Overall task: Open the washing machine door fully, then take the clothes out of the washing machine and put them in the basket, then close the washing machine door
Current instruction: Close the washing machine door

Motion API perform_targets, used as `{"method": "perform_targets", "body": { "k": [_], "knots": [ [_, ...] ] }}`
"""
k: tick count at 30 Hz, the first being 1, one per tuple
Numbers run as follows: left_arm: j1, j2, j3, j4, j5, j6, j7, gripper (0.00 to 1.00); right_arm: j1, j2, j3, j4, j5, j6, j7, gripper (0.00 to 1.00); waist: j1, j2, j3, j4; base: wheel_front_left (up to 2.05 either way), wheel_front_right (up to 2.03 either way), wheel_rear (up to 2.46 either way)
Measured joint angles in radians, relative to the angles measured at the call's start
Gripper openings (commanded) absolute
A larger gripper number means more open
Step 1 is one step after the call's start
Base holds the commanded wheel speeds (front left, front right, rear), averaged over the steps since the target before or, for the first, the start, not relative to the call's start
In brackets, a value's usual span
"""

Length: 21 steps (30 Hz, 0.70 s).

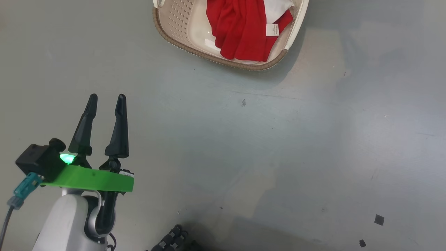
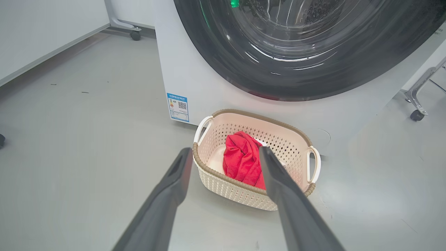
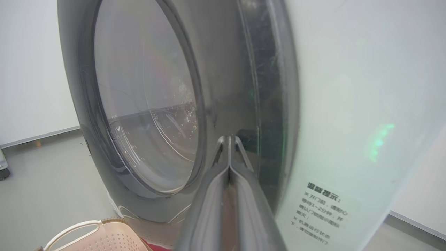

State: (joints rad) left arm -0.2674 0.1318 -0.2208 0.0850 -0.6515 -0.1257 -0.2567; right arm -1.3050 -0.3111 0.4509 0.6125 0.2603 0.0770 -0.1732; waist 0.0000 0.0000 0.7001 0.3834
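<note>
The cream basket point(image 1: 181, 44) lies on the grey floor at the top of the head view, with the red clothes point(image 1: 240, 31) and their white label inside. My left gripper point(image 1: 107, 97) hovers open and empty at the lower left, well short of the basket. In the left wrist view the basket point(image 2: 226, 190) and clothes point(image 2: 242, 160) sit between my open left gripper point(image 2: 223, 150), below the washing machine point(image 2: 195, 69) and its black-rimmed door point(image 2: 216, 45). My right gripper point(image 3: 229, 138) is shut, its tips against the door's dark rim point(image 3: 223, 87), beside the white machine front point(image 3: 348, 87).
A blue sticker point(image 2: 178, 107) marks the machine's lower corner. Wheeled frame legs point(image 2: 134, 35) point(image 2: 416, 115) stand on either side of the machine. Small dark scraps point(image 1: 378, 219) lie on the floor at the right. A text label point(image 3: 322, 216) is on the machine front.
</note>
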Motion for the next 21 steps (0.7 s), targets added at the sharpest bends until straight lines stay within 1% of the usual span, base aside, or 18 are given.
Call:
{"method": "perform_targets", "body": {
  "k": [12, 17, 21],
  "knots": [
    [-0.011, -0.009, -0.001, 0.015, 0.0, 0.0, 0.0, 1.0, 0.004, 0.008, 0.014, 0.073, 0.0, 0.0, -0.045, 0.0, 0.0, 0.0, -0.025, -0.007, 0.0, 0.0, 0.0],
    [-0.026, -0.009, 0.006, 0.026, 0.007, 0.0, 0.0, 1.0, 0.071, 0.005, 0.02, 0.105, 0.0, 0.0, -0.063, 0.0, 0.0, 0.0, -0.064, -0.016, 0.0, 0.0, 0.0],
    [-0.031, -0.004, 0.02, 0.031, 0.015, 0.0, 0.0, 1.0, 0.135, 0.021, 0.029, 0.111, 0.002, 0.0, -0.071, 0.0, 0.0, 0.0, -0.107, -0.028, 0.0, 0.0, 0.0]
  ]
}}
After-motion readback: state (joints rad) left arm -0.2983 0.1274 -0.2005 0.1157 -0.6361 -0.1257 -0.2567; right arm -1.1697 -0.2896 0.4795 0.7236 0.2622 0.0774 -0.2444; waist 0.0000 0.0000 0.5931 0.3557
